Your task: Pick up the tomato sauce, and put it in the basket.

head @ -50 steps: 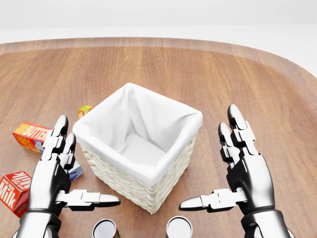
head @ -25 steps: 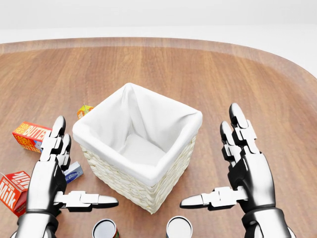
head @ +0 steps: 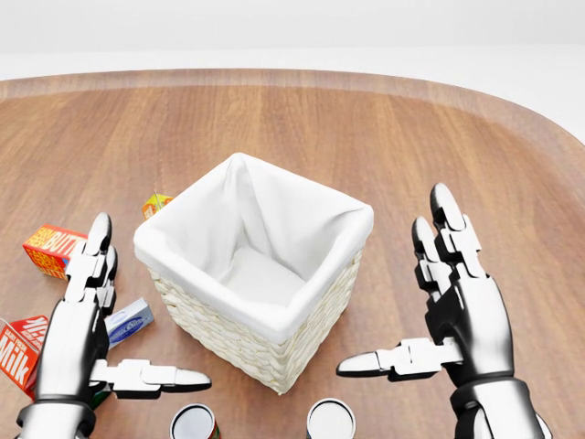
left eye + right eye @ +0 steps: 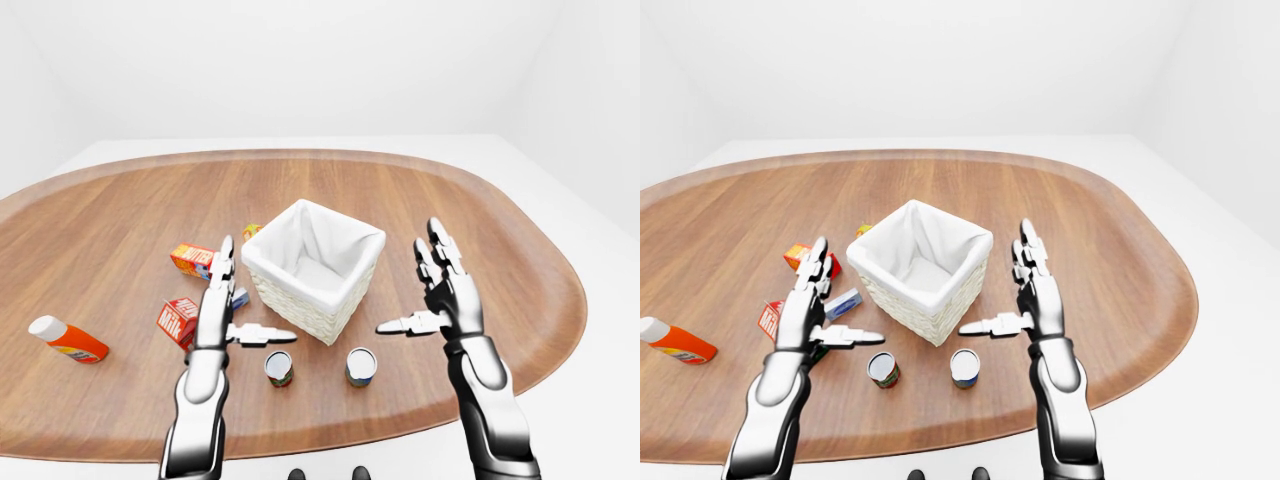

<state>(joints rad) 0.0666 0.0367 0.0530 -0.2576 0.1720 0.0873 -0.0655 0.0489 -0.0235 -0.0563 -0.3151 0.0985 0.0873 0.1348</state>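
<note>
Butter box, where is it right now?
The butter box sits on the table at the left-eye view's left-centre, left of the basket, above the milk carton, beside the left hand's fingertips.

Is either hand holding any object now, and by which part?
Nothing is held. The left hand and the right hand are open, beside the white-lined wicker basket.

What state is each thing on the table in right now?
White-lined wicker basket: upright, empty.
Red-labelled can: upright.
Blue-labelled can: upright.
Orange bottle with white cap: on its side.
Red milk carton: lying down.
Orange butter box: lying flat.
Left hand: open, empty.
Right hand: open, empty.
</note>
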